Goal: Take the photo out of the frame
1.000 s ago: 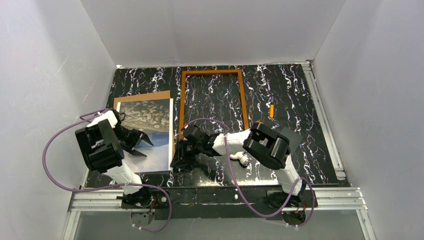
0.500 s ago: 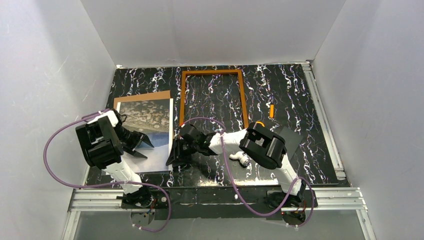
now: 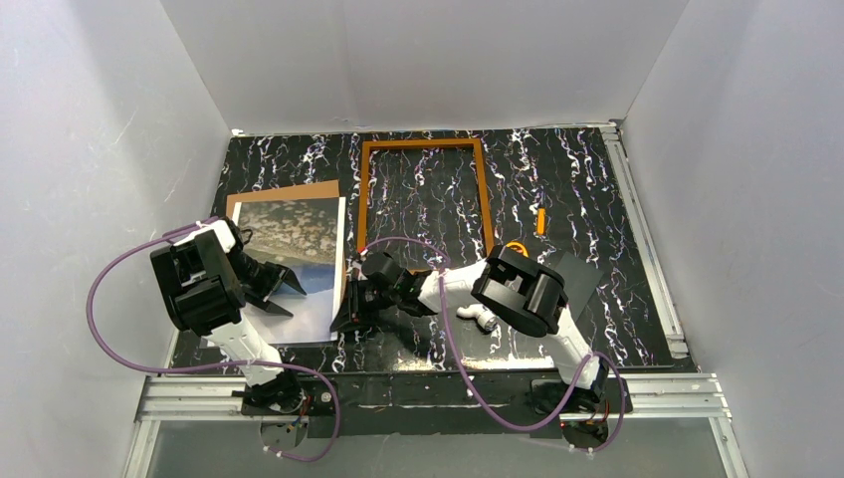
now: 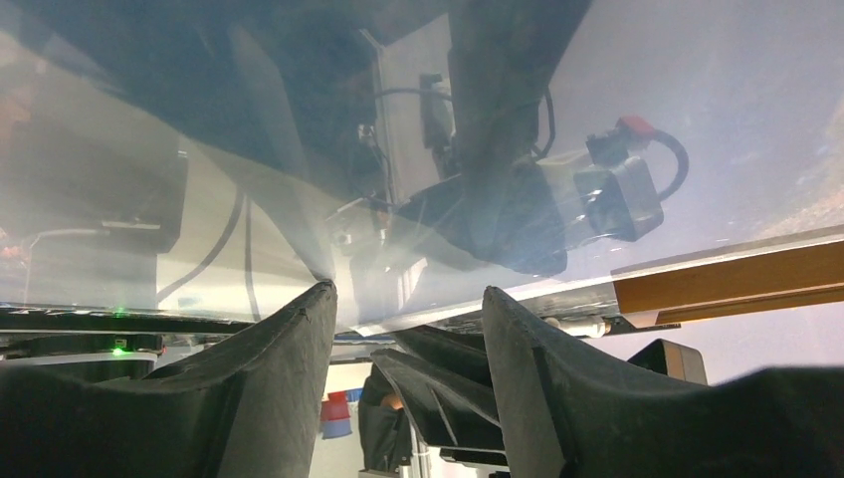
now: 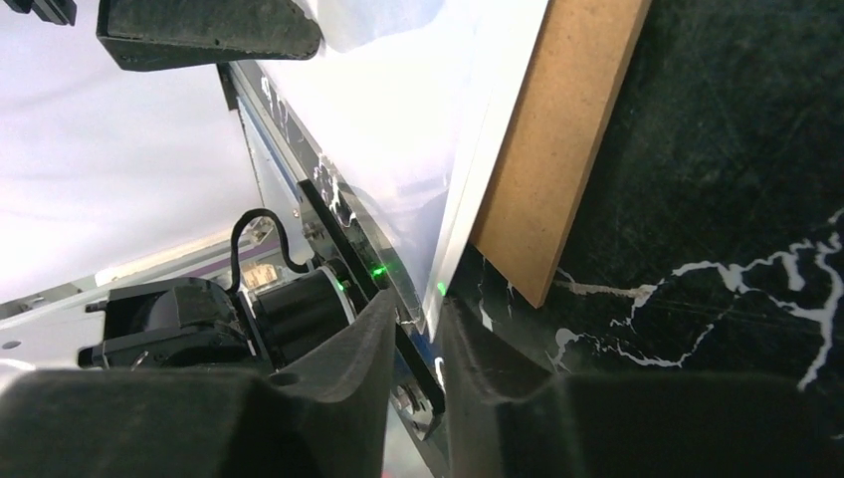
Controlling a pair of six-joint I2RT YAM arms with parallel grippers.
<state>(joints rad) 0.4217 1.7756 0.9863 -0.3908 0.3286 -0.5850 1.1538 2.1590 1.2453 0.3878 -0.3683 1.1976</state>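
One photo [image 3: 296, 239] is lying on a tan board [image 3: 289, 189] beside one empty frame [image 3: 423, 145], the left gripper [image 3: 287, 289] jaws hanging wide over it, the right gripper [image 5: 418, 311] jaws sitting narrow at its edge.

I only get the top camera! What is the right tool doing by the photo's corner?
Observer: The right wrist camera shows the right tool with its fingers a narrow gap apart, and the photo has its white edge running down toward that gap.
Operator: What's beside it?
Observer: A tan board, its corner lying on the black table.
Operator: And the left tool?
Observer: On its wrist camera, the left tool has its fingers spread, and the photo's shiny surface mirrors an arm.
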